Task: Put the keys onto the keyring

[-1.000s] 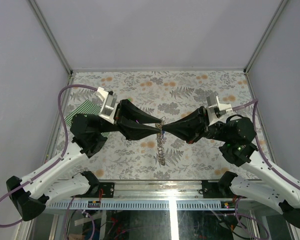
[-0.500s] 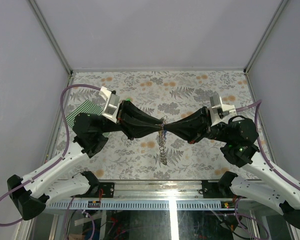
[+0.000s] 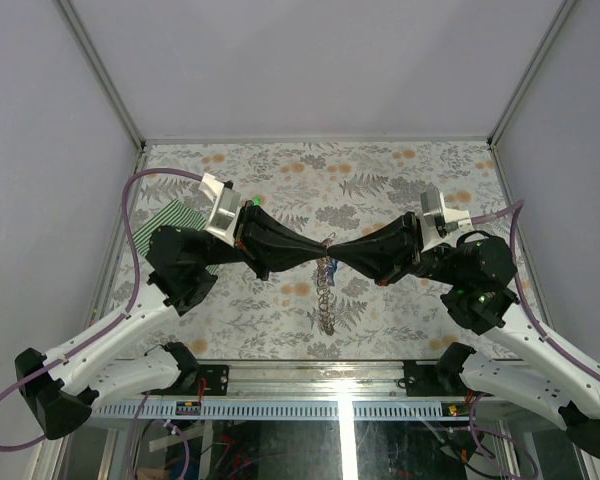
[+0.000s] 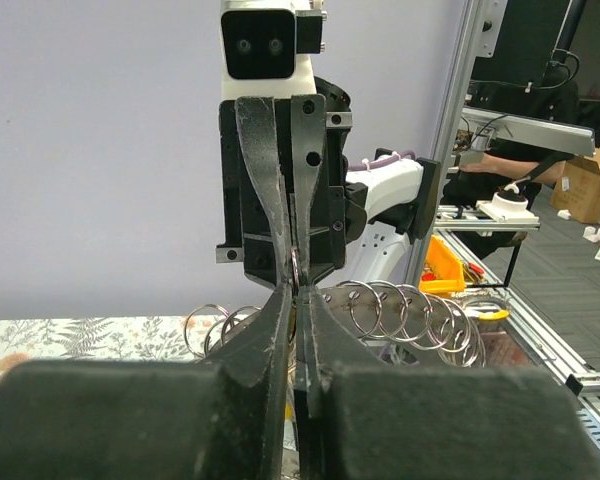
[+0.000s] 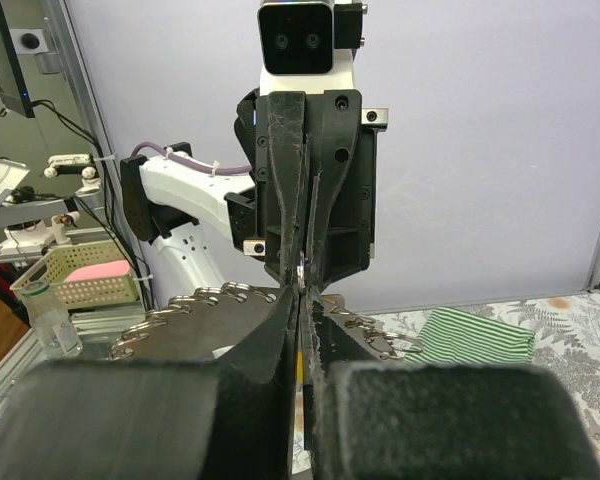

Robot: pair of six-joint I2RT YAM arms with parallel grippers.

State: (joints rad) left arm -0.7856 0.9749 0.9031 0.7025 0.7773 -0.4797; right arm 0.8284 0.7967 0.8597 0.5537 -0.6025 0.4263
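Since a second ago, our left gripper [image 3: 318, 253] has edged toward the middle of the table [image 3: 380, 175] and tapered to a tighter point, while the hanging strand has barely shifted. Our left fingers are now pressed nearly together, with a thin loop of the keyring [image 3: 326, 295] pinched at their tips. Our right gripper [image 3: 336, 253] meets them tip to tip, its fingers just as narrow. What it pinches is too small to tell, and we cannot make out the keys with any certainty.

We judge the main risk to be the slim hold. Both pairs of tips bear on the same spot, so a small twist or pull from either arm could slide the wire out and drop the whole strand. Pressing the tips harder against each other could also knock the loop out of line, so nothing would thread onto it.

From that pinch the keyring hangs down toward the near edge of the table, clear of both arms. In the wrist views its rings fan out just beyond the fingertips on either side. A striped cloth [image 3: 180, 218] lies well apart, at the left edge under our left arm.
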